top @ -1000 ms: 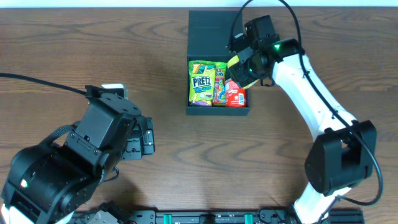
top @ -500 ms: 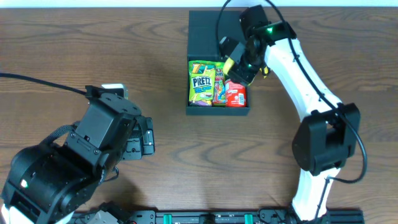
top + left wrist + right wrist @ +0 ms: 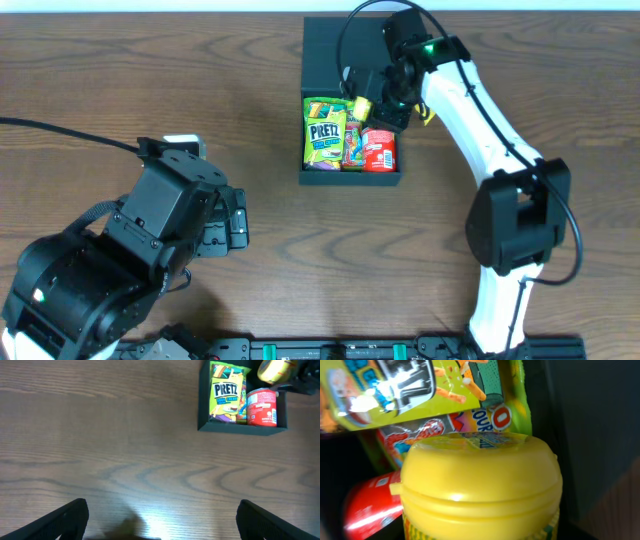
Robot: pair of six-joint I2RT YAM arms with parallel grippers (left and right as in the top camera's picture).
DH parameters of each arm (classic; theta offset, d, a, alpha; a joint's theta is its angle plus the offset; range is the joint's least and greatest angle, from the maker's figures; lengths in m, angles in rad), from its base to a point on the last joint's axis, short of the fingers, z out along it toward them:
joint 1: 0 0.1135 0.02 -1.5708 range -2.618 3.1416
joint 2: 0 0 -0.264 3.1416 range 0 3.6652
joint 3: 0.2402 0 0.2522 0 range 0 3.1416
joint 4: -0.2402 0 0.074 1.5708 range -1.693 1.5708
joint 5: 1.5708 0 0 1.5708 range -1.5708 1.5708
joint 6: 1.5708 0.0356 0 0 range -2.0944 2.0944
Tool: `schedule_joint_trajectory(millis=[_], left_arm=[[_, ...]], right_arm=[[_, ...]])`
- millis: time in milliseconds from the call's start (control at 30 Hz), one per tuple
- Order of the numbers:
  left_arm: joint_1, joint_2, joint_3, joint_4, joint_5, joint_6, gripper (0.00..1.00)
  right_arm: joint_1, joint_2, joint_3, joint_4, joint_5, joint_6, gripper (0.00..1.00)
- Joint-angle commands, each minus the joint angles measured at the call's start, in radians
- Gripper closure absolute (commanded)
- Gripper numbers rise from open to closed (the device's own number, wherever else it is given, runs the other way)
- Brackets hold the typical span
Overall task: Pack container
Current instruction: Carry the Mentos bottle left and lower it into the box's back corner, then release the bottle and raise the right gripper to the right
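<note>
Container (image 3: 335,55) lid overhead; yellow tub (image 3: 480,485) close-up R wrist.

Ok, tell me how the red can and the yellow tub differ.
The red can lies inside the container; the yellow tub is held over it in the right hand. The can is red with white print; the tub is yellow with a domed lid. Both are round.

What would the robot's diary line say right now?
right gripper: holding yellow-lidded tub over container | left gripper: open above table | container: Pretz packet, red can inside
</note>
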Motion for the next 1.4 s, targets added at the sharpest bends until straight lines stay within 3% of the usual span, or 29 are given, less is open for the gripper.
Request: schedule_joint_trajectory(millis=[0,267,500,900,1067,1200,1367], left_arm=[[0.001,0.0,0.01,0.0,0.003,0.01,0.05],[0.001,0.0,0.01,0.0,0.003,0.01,0.05],[0.001,0.0,0.01,0.0,0.003,0.01,0.05],[0.001,0.0,0.01,0.0,0.003,0.01,0.05],[0.001,0.0,0.01,0.0,0.003,0.01,0.05],[0.001,0.0,0.01,0.0,0.003,0.011,0.05],[0.001,0.0,0.01,0.0,0.003,0.01,0.05]], right_arm=[[-0.011,0.045,0.025,0.028,-0.035,-0.059,0.45],[-0.012,0.087,0.025,0.123,-0.035,-0.068,0.4],[-0.012,0.1,0.025,0.117,-0.035,-0.077,0.29],[-0.014,0.1,0.046,0.103,-0.031,-0.057,0.29],[-0.019,0.1,0.117,0.089,-0.006,0.031,0.28],[-0.033,0.096,0.19,0.085,0.026,0.166,0.21],[-0.087,0.084,0.254,0.093,0.026,0.546,0.12]])
